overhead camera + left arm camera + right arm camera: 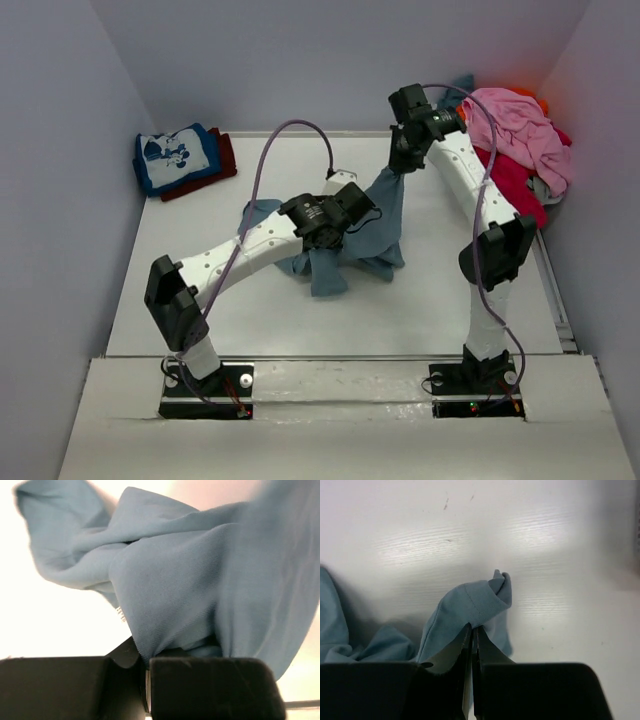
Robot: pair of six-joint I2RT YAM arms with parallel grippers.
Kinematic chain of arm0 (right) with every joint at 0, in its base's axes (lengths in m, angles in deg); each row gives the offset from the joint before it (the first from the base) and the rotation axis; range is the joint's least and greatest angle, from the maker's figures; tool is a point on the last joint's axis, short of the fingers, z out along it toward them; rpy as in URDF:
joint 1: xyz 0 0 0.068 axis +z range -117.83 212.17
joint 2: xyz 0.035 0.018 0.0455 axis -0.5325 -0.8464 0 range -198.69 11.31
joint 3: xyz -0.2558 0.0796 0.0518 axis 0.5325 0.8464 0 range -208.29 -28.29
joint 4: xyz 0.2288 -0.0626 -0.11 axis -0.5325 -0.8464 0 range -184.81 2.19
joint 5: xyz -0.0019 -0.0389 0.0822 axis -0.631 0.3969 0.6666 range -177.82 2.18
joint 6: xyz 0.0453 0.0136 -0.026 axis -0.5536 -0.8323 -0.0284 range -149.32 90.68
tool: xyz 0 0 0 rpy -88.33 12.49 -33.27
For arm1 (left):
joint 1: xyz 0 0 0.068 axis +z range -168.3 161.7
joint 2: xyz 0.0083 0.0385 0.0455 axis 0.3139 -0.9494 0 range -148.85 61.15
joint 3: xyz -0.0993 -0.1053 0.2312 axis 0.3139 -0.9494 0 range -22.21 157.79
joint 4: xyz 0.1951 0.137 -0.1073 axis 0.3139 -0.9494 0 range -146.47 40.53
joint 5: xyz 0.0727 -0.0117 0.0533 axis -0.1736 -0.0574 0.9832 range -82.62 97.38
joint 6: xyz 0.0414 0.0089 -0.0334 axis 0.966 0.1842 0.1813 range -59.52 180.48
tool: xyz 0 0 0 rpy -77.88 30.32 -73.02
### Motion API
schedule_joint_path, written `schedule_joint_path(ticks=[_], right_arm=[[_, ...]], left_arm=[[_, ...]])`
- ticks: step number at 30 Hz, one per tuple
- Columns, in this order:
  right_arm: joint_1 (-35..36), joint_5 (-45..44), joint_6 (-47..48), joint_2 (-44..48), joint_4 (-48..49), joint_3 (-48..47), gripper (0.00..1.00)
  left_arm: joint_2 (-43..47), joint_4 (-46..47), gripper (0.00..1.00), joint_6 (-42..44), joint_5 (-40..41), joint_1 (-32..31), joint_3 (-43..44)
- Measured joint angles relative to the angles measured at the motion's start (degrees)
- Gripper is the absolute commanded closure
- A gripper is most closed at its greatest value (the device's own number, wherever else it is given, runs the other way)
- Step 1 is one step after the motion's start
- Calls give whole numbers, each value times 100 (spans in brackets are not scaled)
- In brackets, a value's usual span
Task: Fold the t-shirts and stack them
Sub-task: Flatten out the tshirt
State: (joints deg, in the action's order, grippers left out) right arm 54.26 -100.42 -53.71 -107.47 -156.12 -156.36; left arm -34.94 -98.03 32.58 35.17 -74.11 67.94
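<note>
Table (450, 300), tee (388, 205) pinched — left gripper (147, 680), right gripper (471, 647)

No words, numbers or brand marks can be read. A tiny pale mark (120, 612) on the slate-blue t-shirt (190, 590) is too small to read. The blue t-shirt (175, 157) bears only a white cartoon figure (172, 153).

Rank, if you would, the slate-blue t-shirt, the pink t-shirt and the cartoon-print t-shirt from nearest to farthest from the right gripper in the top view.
1. The slate-blue t-shirt: pinched in the right gripper, mid-table.
2. The pink t-shirt: on the pile at the far right.
3. The cartoon-print t-shirt: folded, at the far left corner.
</note>
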Motion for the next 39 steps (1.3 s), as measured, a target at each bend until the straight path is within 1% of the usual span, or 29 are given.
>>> schedule_joint_path(ticks=[3,6,9,13,16,20,25,31,35,39], right_arm=[[0,-219,20,341,-94,-177,93],[-33,-474,24,713,-205,-166,93],[-151,-579,24,992,-210,-33,93],[-549,-632,31,1270,-234,249,93],[-822,-632,46,1318,-249,450,93],[-1008,-625,59,1318,-262,520,93],[-988,-601,66,1318,-275,522,93],[-1060,-608,66,1318,-278,525,93],[-1054,-573,63,1375,-291,632,93],[-1054,-577,63,1502,-304,632,93]], left_arm=[[210,-459,94,-326,389,0,299],[417,-863,94,-673,673,0,367],[682,-962,94,-927,728,0,96],[1029,-1060,94,-1233,715,0,-481],[1270,-1078,94,-1399,699,0,-938],[1552,-1056,94,-1519,686,0,-1414],[1950,-1071,94,-1744,704,-11,-1770],[2874,-1268,94,-2205,861,-9,-2297],[3401,-1327,94,-2396,918,-11,-2367],[3418,-1386,94,-2402,1021,-11,-2201]])
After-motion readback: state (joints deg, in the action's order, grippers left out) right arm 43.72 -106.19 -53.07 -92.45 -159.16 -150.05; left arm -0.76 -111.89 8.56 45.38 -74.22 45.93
